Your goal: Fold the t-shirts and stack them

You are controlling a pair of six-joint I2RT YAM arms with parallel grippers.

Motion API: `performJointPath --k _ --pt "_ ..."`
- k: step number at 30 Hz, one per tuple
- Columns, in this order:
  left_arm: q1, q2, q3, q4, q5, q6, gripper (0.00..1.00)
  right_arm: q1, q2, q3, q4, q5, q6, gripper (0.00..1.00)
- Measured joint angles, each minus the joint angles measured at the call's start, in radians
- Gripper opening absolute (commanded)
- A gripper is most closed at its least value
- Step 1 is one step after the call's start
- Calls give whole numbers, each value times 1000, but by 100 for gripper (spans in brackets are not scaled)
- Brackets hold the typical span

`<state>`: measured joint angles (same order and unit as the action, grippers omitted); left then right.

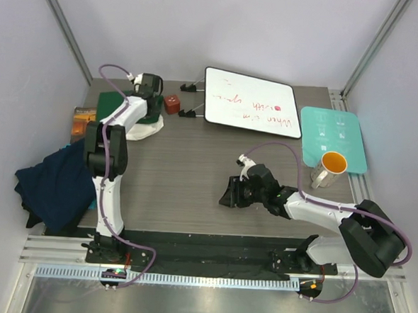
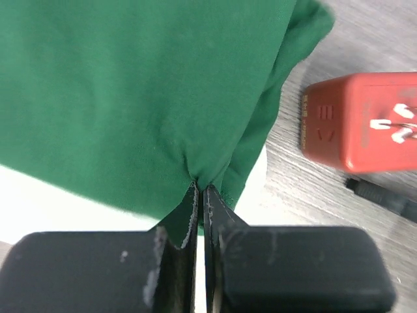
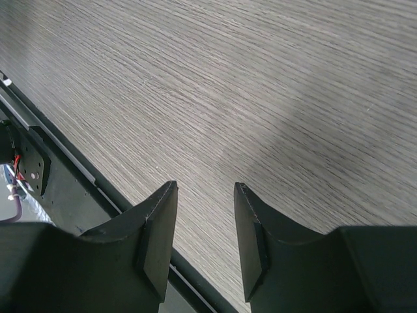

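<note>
Grasping is the step in hand. The left gripper point(image 2: 201, 188) has its jaws pinched fully together on a pucker of the dark green t-shirt point(image 2: 130, 85). That shirt lies to the left of the whiteboard point(image 1: 251, 102), on top of the cream-white t-shirt point(image 2: 45, 195). The navy blue t-shirt point(image 1: 58, 183) sits crumpled well to the left of the whiteboard and nearer the arms' bases, part of it hanging over the table's left edge. With that one plainly unfolded, I judge the task to be at an early stage, and the green shirt looks about to be drawn out for folding.

The right gripper point(image 3: 205, 189) hovers over bare table point(image 3: 273, 91) on the near side of the whiteboard, jaws partly open and holding nothing.

The next move probably calls for lifting the pinched cloth off the cream-white shirt without dragging that along. It would then go to the open stretch of table in front of the whiteboard, where the right gripper could take a second corner.

A small red block point(image 2: 361, 120) lies just beside the green hem, between it and the whiteboard, and trailing cloth could sweep it. A mug point(image 1: 327, 167) stands at the near edge of a teal board point(image 1: 338, 125) to the right of the whiteboard, well apart from that open stretch.
</note>
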<state>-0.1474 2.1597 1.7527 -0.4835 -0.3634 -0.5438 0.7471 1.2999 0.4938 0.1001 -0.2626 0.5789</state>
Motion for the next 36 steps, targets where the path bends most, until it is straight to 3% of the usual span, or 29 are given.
performJointPath --k 6,13,18,22,24,25,27,32,36 --pt "0 -154 29 2 -42 41 0 0 -16 0 -11 9 3 45" --pt "-2 -290 284 -75 -41 84 0 0 -34 0 -40 44 -2 43" --pt "-85 -431 375 -133 -61 158 0 0 -116 1 -93 133 -8 43" --pt "-144 -577 356 -187 -19 166 0 0 -186 11 -126 219 -5 43" --pt "-155 -676 262 -180 -2 160 0 0 -246 17 -163 274 -2 30" --pt "-161 -740 183 -173 8 156 0 0 -282 20 -180 298 -2 12" --pt "-181 -866 -24 -156 36 143 0 0 -380 46 -217 365 -8 1" --pt "-294 -1022 -498 -138 124 76 0 -10 -440 268 -268 515 -55 1" --pt "-393 -927 -660 -144 164 42 0 -11 -367 400 -274 545 -85 1"
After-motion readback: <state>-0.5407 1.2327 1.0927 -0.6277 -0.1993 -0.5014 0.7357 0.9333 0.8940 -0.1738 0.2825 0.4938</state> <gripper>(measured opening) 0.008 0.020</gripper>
